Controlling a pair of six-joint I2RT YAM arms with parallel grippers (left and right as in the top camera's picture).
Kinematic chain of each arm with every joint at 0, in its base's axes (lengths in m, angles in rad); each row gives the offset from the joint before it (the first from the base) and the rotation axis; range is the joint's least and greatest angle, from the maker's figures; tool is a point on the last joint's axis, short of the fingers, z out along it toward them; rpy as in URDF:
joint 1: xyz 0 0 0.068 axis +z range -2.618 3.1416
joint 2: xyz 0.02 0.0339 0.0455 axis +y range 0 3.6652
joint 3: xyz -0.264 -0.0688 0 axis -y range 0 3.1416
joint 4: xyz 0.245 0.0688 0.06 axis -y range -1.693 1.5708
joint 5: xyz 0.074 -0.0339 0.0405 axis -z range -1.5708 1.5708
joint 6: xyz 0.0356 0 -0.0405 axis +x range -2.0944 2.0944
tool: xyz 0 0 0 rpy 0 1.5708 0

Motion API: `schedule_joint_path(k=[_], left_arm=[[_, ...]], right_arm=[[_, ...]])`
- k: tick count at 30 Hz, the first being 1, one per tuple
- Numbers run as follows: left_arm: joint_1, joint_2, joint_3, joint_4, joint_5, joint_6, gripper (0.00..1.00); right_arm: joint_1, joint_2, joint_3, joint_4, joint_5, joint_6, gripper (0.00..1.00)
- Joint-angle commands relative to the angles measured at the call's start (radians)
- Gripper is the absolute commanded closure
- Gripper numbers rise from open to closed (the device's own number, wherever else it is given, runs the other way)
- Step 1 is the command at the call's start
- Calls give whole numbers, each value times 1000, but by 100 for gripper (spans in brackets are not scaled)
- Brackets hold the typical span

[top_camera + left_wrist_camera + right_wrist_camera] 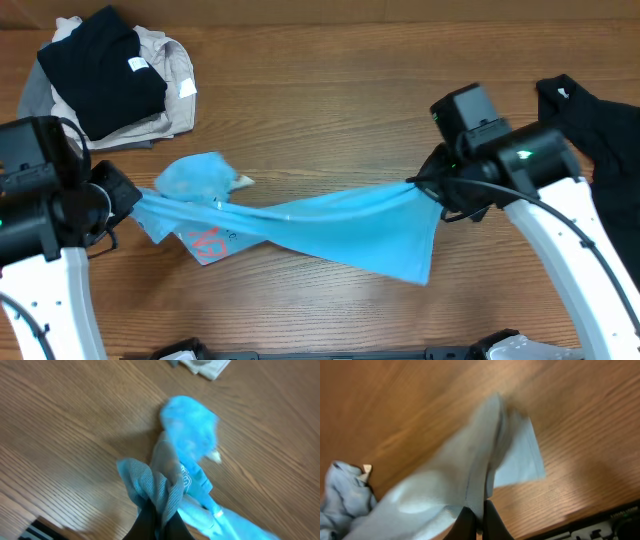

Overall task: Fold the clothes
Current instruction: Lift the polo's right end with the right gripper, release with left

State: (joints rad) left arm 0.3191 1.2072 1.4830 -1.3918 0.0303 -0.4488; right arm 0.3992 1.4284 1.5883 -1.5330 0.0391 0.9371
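The light blue T-shirt [330, 228] hangs stretched between both grippers above the table, its red mark [205, 242] near the left end. My left gripper [128, 200] is shut on the shirt's left end; in the left wrist view the fingers [161, 519] pinch bunched blue cloth [187, 435]. My right gripper [425, 185] is shut on the right end; in the right wrist view the fingers [479, 521] clamp a fold of the shirt [470, 465]. A black shirt [600, 125] lies at the right edge.
A pile of clothes [110, 75], black on top of beige and grey, lies at the back left corner. Bare wooden table [320, 110] lies behind the stretched shirt. The table's front edge with dark fixtures [340, 352] is below.
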Motion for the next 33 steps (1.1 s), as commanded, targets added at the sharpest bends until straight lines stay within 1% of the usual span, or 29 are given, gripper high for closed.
schedule_joint_path(k=[1, 3, 4, 6, 7, 8, 9, 10, 12, 14, 16, 20, 23, 26, 29, 33], left_arm=[[-5, -32, 58, -27, -4, 46, 96], [-5, -36, 66, -51, -4, 56, 96], [-5, -37, 66, -60, -4, 61, 93], [-5, -35, 66, -81, -4, 62, 83], [-5, -32, 66, -91, -4, 63, 75], [-5, -30, 66, -98, -4, 65, 55], [-5, -25, 65, -103, -4, 71, 22], [-5, -21, 64, -108, -3, 78, 9], [-5, -6, 63, -117, -3, 84, 2], [-5, 10, 63, -126, -3, 84, 0], [-5, 28, 63, -126, 8, 98, 0], [-6, 84, 61, -114, 124, 165, 0], [-6, 143, 54, -77, 190, 203, 0], [-6, 212, 49, -40, 203, 211, 0], [-14, 293, 49, -9, 203, 210, 0], [-19, 403, 49, 34, 207, 210, 0]], right_arm=[[-4, -30, 119, -37, 66, -6, 96], [-4, -31, 169, -64, 77, -10, 96], [-4, -31, 193, -76, 80, -10, 96], [-4, -31, 233, -88, 84, -28, 96], [-4, -31, 242, -93, 88, -28, 96], [-4, -31, 247, -97, 95, -28, 96], [-4, -31, 247, -100, 100, -28, 96], [-4, -30, 246, -101, 104, -28, 96], [-4, -27, 246, -103, 106, -28, 96], [-4, -26, 246, -102, 108, -27, 96], [-4, -26, 246, -97, 108, -27, 96], [-4, -26, 246, -93, 110, -27, 96], [-9, -26, 246, -96, 141, 10, 96], [-24, -26, 246, -96, 171, 58, 96], [-50, -26, 246, -84, 174, 62, 96], [-88, -27, 254, -50, 146, -1, 96]])
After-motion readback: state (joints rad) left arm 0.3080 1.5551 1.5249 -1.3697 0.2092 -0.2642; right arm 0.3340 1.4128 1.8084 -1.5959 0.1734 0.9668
